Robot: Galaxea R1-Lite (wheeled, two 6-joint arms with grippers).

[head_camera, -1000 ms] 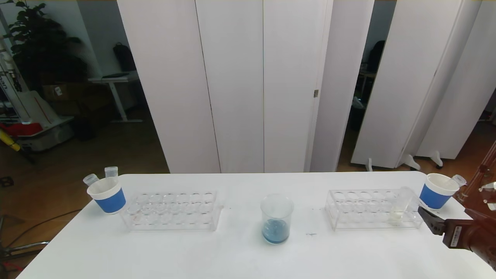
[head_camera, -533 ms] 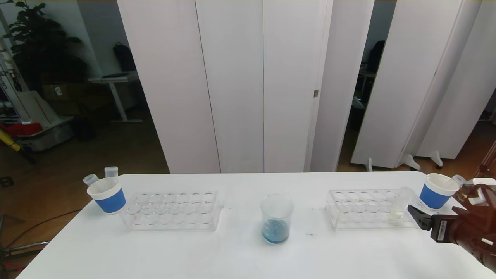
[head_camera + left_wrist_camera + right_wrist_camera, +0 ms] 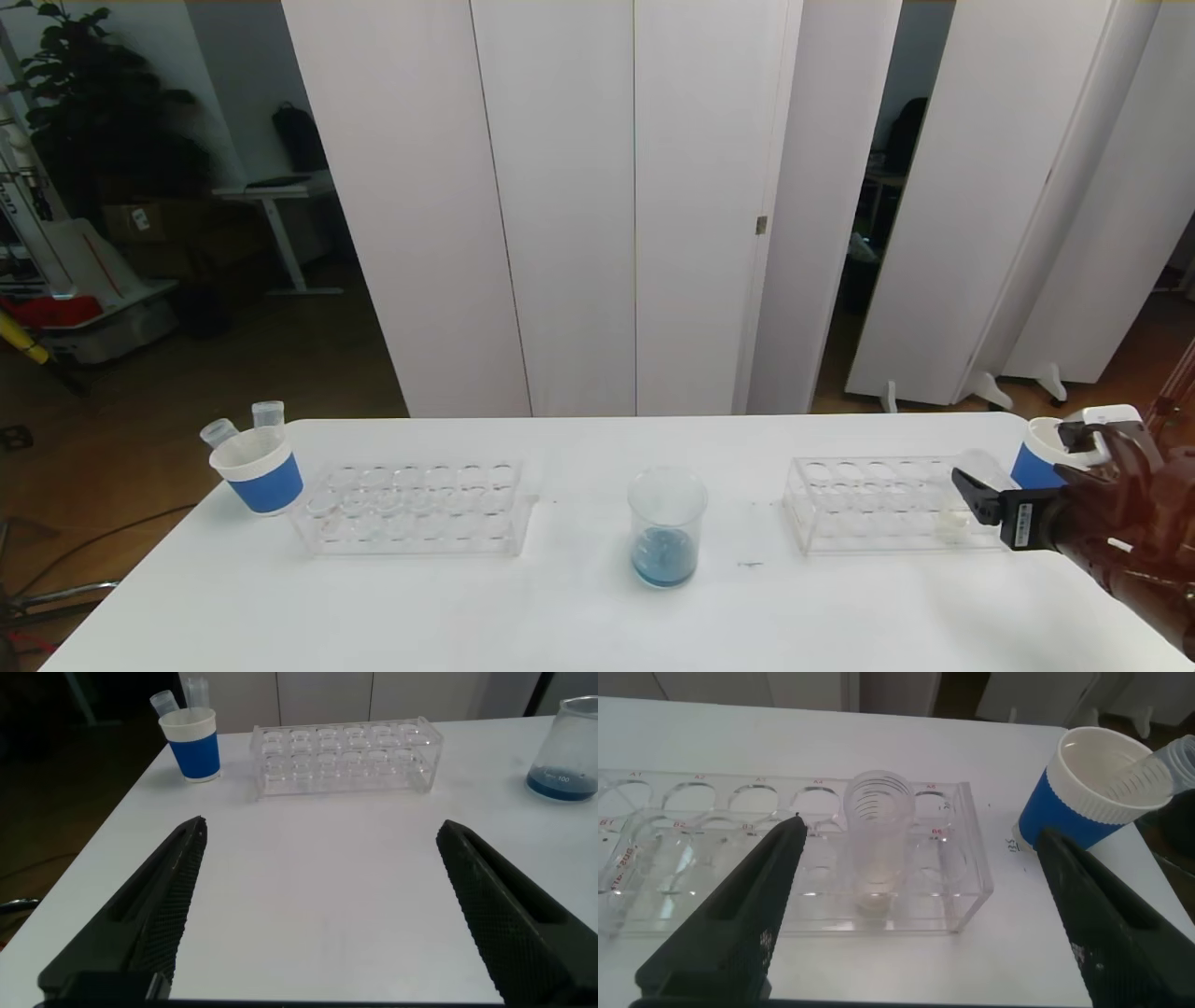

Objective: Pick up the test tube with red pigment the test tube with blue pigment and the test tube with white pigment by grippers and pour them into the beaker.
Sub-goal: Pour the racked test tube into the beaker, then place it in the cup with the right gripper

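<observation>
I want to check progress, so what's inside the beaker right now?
The beaker holds a shallow layer of blue liquid at its bottom; the rest is empty. No red or white liquid shows in it.

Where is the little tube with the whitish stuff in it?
The test tube with white pigment stands in the right-hand rack, near its end beside the blue cup, between the right end effector's open fingers.

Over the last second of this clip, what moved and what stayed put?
The right gripper has come in from the table's right edge toward the right rack, jaws open, now approaching the test tube with white pigment standing in it. Nothing has been gripped. The beaker, both cups and the left rack are unchanged.
</observation>
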